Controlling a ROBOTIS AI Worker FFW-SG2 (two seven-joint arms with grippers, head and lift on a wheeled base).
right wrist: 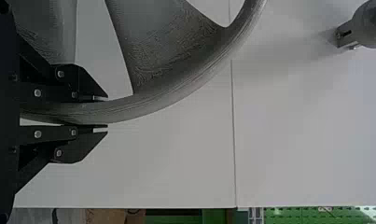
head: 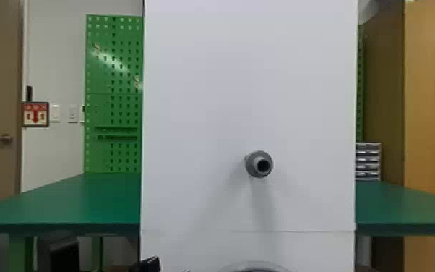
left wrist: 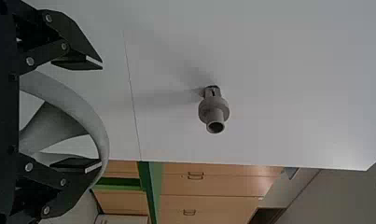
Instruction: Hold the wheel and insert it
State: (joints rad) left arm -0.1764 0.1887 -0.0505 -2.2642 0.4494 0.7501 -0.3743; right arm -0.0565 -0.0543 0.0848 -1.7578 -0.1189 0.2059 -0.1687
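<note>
Right gripper [right wrist: 101,112] closed on the wheel [right wrist: 176,81] at its rim. Left gripper [head: 150,264] wide open, wheel partly between its fingers, contact unclear. Hollow stepped shaft [head: 252,164] ahead, above wheel.

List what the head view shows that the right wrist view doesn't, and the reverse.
Head view: door handle, red-and-white sign, wall switches, open bore of the gray peg.
Right wrist view: right claw, fingers either side of the wheel's rim; wheel spokes; slot in the peg's base.
Both: white panel with seam, gray peg, part of the wheel's rim, green pegboard.
</note>
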